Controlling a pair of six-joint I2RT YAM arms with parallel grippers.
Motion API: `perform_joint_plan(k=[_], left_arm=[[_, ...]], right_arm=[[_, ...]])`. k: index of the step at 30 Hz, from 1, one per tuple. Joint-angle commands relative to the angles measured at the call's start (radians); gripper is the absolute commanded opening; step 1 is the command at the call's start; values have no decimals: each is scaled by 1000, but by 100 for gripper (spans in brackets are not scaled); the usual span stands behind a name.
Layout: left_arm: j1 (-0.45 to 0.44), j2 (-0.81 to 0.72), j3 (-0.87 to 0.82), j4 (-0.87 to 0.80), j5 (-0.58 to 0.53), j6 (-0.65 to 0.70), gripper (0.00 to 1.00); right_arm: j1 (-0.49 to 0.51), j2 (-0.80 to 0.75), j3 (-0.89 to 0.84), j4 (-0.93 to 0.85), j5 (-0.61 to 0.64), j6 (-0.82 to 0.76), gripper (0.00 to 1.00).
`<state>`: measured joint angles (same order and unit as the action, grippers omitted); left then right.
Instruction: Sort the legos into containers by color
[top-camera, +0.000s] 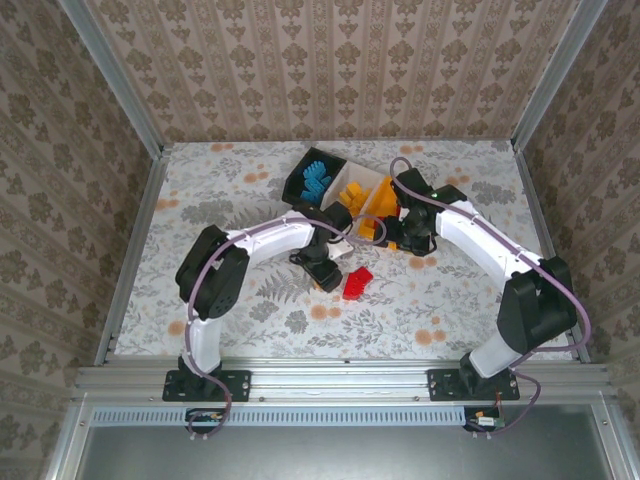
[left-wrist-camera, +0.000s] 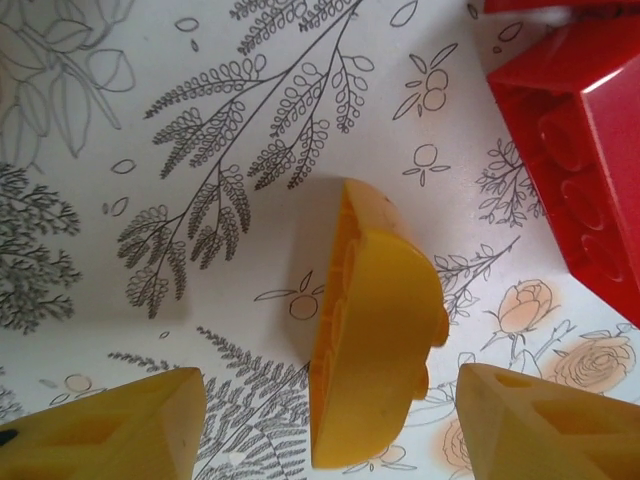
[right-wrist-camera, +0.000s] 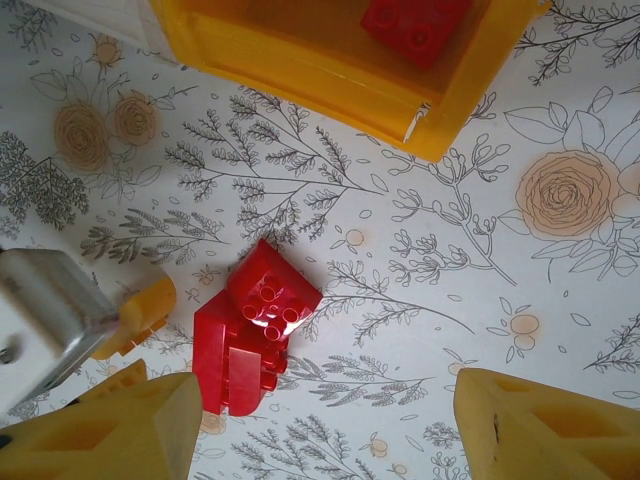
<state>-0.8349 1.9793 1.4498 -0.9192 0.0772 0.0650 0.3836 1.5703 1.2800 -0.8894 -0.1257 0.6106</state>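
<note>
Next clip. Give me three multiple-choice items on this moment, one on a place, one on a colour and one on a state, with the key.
1. Where is the orange-yellow brick between the left claw's fingertips? A on the table B in a bin C stacked on another brick
2. What colour are the bricks in the black bin? A red B blue C orange-yellow
3. How is the right claw? A shut, empty B open, empty C shut on a brick
Key: 1 A, the table shows all round its foot; 2 B, the top view shows them blue; 3 B, bare table shows between its fingertips.
</note>
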Motion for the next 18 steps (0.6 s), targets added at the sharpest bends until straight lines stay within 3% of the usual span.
perform_joint_plan(k=[1, 9, 15, 18], left_arm=[[-22, 23, -12, 16, -8, 18, 64], [-26, 70, 3, 23, 4, 7, 49], [-18, 81, 4, 20, 15, -14, 28], [1, 73, 3, 19, 42, -35, 24]], right_arm=[[4, -30, -1, -24, 27, 13, 69], [5, -32, 9, -34, 28, 13, 69], [3, -51, -7, -37, 46, 14, 68], [-1, -57, -11, -34, 52, 10, 69]])
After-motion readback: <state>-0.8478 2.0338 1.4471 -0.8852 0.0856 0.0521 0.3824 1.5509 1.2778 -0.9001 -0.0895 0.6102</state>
